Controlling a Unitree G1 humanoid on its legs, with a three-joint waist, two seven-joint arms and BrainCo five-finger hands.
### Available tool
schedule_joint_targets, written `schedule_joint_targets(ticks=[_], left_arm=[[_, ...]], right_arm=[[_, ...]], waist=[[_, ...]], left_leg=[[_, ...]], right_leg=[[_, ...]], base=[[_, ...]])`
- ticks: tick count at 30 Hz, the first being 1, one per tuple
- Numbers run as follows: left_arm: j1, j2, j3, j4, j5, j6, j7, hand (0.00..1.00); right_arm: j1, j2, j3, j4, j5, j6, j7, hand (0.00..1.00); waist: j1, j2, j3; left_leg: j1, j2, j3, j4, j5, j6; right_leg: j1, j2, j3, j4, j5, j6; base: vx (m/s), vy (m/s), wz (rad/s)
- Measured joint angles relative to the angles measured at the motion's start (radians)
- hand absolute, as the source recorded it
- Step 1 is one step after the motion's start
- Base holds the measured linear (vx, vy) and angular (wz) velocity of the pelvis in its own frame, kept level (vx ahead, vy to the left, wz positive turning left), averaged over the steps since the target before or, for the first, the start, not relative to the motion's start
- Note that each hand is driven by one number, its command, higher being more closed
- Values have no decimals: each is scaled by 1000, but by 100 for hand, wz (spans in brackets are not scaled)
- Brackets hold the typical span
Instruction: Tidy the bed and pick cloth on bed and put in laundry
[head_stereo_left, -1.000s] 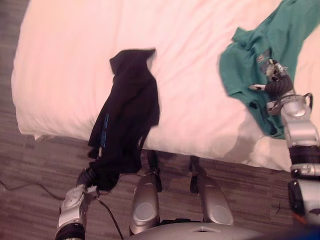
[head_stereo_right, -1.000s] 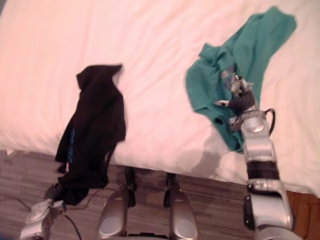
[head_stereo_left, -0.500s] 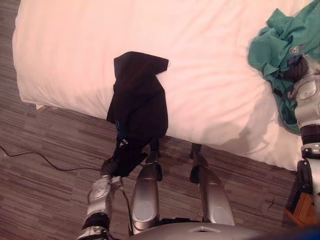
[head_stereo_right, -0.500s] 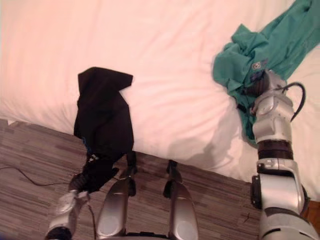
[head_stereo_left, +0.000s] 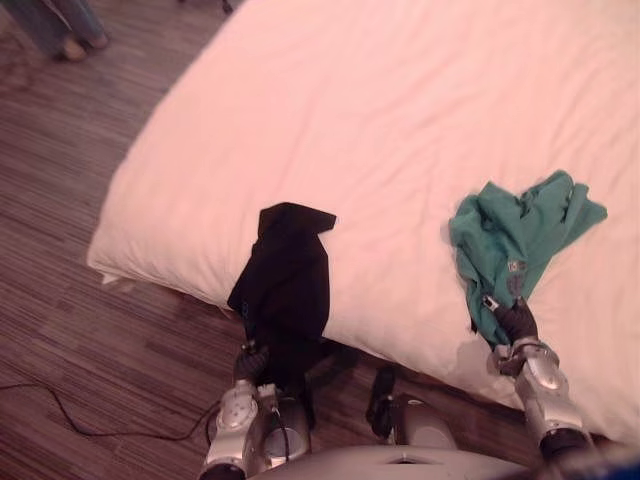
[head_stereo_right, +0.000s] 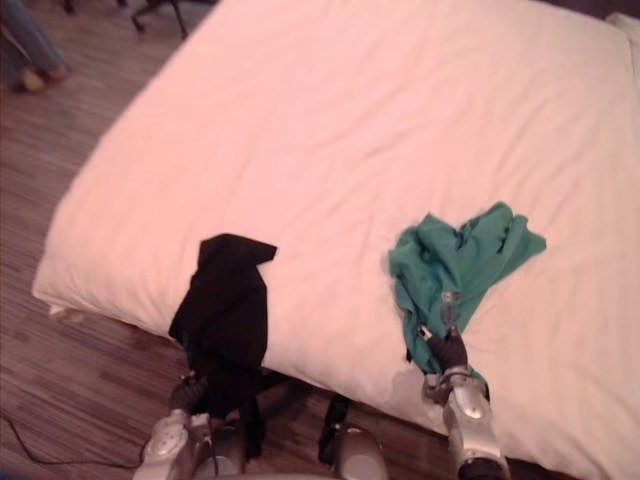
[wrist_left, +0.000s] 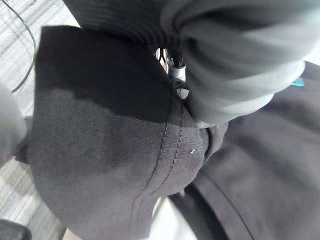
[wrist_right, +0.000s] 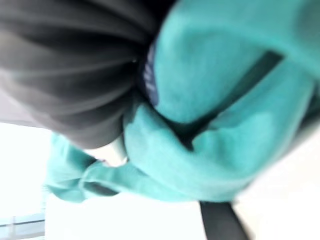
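- While the long black cloth (head_stereo_left: 285, 285) hangs over the near edge of the big white bed (head_stereo_left: 380, 120), its low end meets the robot's left hand (head_stereo_left: 250, 362), down by the brown wood floor (head_stereo_left: 90, 340).
- It runs straight from that hand up onto the bed, so a pull toward the robot should slide it off.
- The left hand is closed on the black cloth.
- The bunched green cloth (head_stereo_left: 515, 235) lies on the bed, touching the right hand (head_stereo_left: 517, 322), and stretches away from it toward the far right.
- The right hand is closed too, on the green cloth.
- Each hand is right at its own cloth, and the two cloths lie well apart.
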Motion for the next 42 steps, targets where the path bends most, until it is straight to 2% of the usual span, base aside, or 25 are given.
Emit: schedule_joint_targets(ticks=[1, 4, 7, 12, 15, 16, 18, 20, 21, 23, 25, 26, 27, 29, 30, 31, 32, 33, 34, 35, 38, 39, 40, 41, 42], left_arm=[[11, -5, -23, 8, 3, -21, -12, 100], [34, 35, -55, 36, 5, -70, -17, 100], [62, 62, -62, 82, 25, -123, -17, 100], [103, 79, -171, 81, -10, -247, -15, 100], [115, 76, -224, 80, -16, -289, 4, 100], [113, 79, -253, 80, -15, -325, 55, 100], [110, 89, -265, 80, -15, -351, 81, 100], [109, 95, -290, 76, -12, -371, 101, 100], [108, 97, -299, 71, -10, -373, 103, 100], [105, 98, -334, 81, 3, -397, 121, 100], [115, 120, -346, 59, -3, -455, 119, 100], [117, 128, -350, 40, -24, -485, 110, 100], [126, 136, -350, 29, -64, -498, 91, 100], [126, 149, -350, -4, -118, -478, 65, 100], [124, 150, -343, -40, -158, -424, 40, 100], [120, 147, -324, -82, -198, -350, 16, 100], [117, 147, -312, -108, -221, -308, -1, 100], [108, 146, -288, -134, -255, -260, -21, 100], [94, 118, -252, -165, -315, -189, -45, 100], [101, 102, -226, -211, -372, -132, -64, 100], [114, 90, -173, -292, -502, -34, -131, 100], [115, 88, -169, -299, -519, -24, -141, 100], [123, 85, -159, -305, -531, -6, -166, 100], [141, 74, -148, -323, -536, 12, -189, 100], [155, 69, -136, -329, -535, 16, -200, 100]], right_arm=[[5, 1, 0, 16, 0, -8, -15, 100], [5, 58, 4, 63, 25, -9, -37, 100], [4, 105, 9, 82, 77, -9, -38, 100], [13, 120, 18, 85, 159, -7, 8, 100], [27, 121, 50, 75, 179, 10, 47, 100], [64, 133, 118, 32, 184, 24, 88, 100], [116, 183, 160, 15, 188, 31, 121, 100], [150, 218, 193, 8, 187, 33, 126, 100], [163, 223, 199, -3, 187, 34, 127, 100], [204, 228, 231, -33, 177, 33, 128, 100], [225, 233, 268, -57, 177, 30, 134, 100], [244, 234, 280, -78, 178, 26, 144, 100], [262, 237, 279, -98, 180, 21, 159, 100], [282, 247, 280, -133, 176, 12, 174, 100], [295, 252, 279, -166, 175, 9, 191, 100], [299, 250, 277, -188, 175, 16, 203, 100], [299, 253, 276, -200, 174, 22, 206, 100], [295, 255, 275, -215, 174, 32, 208, 100], [296, 254, 269, -230, 174, 50, 213, 100], [311, 254, 262, -244, 177, 61, 220, 100], [368, 256, 255, -281, 178, 88, 246, 100], [374, 257, 254, -282, 178, 89, 252, 100], [392, 259, 249, -289, 177, 89, 270, 100], [419, 263, 245, -313, 173, 86, 284, 100], [430, 269, 245, -323, 169, 80, 287, 100]], waist=[[-8, 25, -19], [-11, 2, -57], [-9, -19, -69], [-11, 12, -80], [-11, 25, -81], [-11, 18, -79], [-11, -6, -76], [1, -19, -77], [5, -17, -77], [-31, -9, -71], [-23, -29, -61], [-17, -44, -54], [-16, -42, -48], [-23, -57, -58], [-24, -70, -67], [-23, -78, -73], [-23, -83, -76], [-19, -94, -83], [-23, -62, -80], [-25, -48, -78], [-13, -47, -95], [-12, -51, -94], [-13, -56, -101], [-14, -58, -103], [-12, -66, -105]], left_leg=[[47, -18, -8, -81, 15, 5], [132, -73, -7, -280, 106, 12], [150, -77, -10, -282, 108, 14], [175, -84, -16, -283, 113, 20], [193, -78, -16, -283, 116, 18], [200, -74, -31, -284, 124, 19], [195, -81, -68, -284, 121, 16], [179, -91, -95, -284, 115, 29], [170, -85, -108, -285, 109, 38], [135, -82, -188, -284, 105, 44], [118, -91, -227, -283, 109, 49], [112, -110, -273, -283, 120, 66], [102, -123, -330, -283, 135, 87], [86, -152, -384, -283, 144, 99], [63, -186, -408, -283, 150, 108], [44, -220, -421, -283, 153, 111], [35, -237, -421, -283, 154, 112], [18, -257, -422, -282, 163, 112], [8, -258, -431, -283, 180, 112], [9, -261, -439, -282, 181, 112], [6, -282, -482, -282, 193, 117], [4, -286, -491, -282, 197, 121], [-13, -295, -468, -281, 201, 138], [-16, -287, -377, -276, 166, 201], [-12, -275, -307, -267, 149, 210]], right_leg=[[20, 1, -5, -6, 1, 19], [39, 3, -7, -43, 16, 40], [55, 0, -5, -39, 16, 44], [87, 2, -6, -32, 14, 46], [109, 5, -8, -27, 9, 39], [107, -2, -23, 17, -20, 41], [105, -25, -51, 71, -71, 58], [105, -44, -78, 106, -90, 82], [98, -44, -70, 134, -76, 77], [60, -33, 91, 264, -23, 113], [42, -26, 212, 345, -11, 105], [32, -26, 275, 405, -9, 101], [23, -13, 339, 439, -28, 87], [38, 20, 402, 386, -99, 79], [39, 28, 414, 316, -138, 54], [61, 0, 406, 257, -182, 41], [79, -15, 403, 214, -207, 49], [94, -35, 391, 161, -238, 81], [111, -30, 362, 131, -226, 86], [134, -32, 342, 102, -215, 94], [202, -38, 280, 35, -192, 103], [210, -38, 265, 34, -189, 106], [217, -40, 218, 43, -183, 115], [232, -41, 160, 49, -169, 132], [242, -44, 131, 53, -159, 140]], base=[[-11, 101, 29], [-73, 89, 14], [-40, -5, 0], [-17, -20, 7], [-69, -44, 6], [-124, -99, 29], [-76, -83, 58], [-17, -24, 59], [16, -17, 96], [63, 30, 173], [93, 50, 160], [42, -15, 143], [71, -47, 164], [83, -66, 125], [81, -53, 89], [75, -43, 70], [60, -29, 35], [33, -39, 37], [26, -44, 45], [64, -55, 49], [146, -74, 49], [169, -95, 83], [125, -22, 115], [140, -9, 125], [245, -6, 147]])
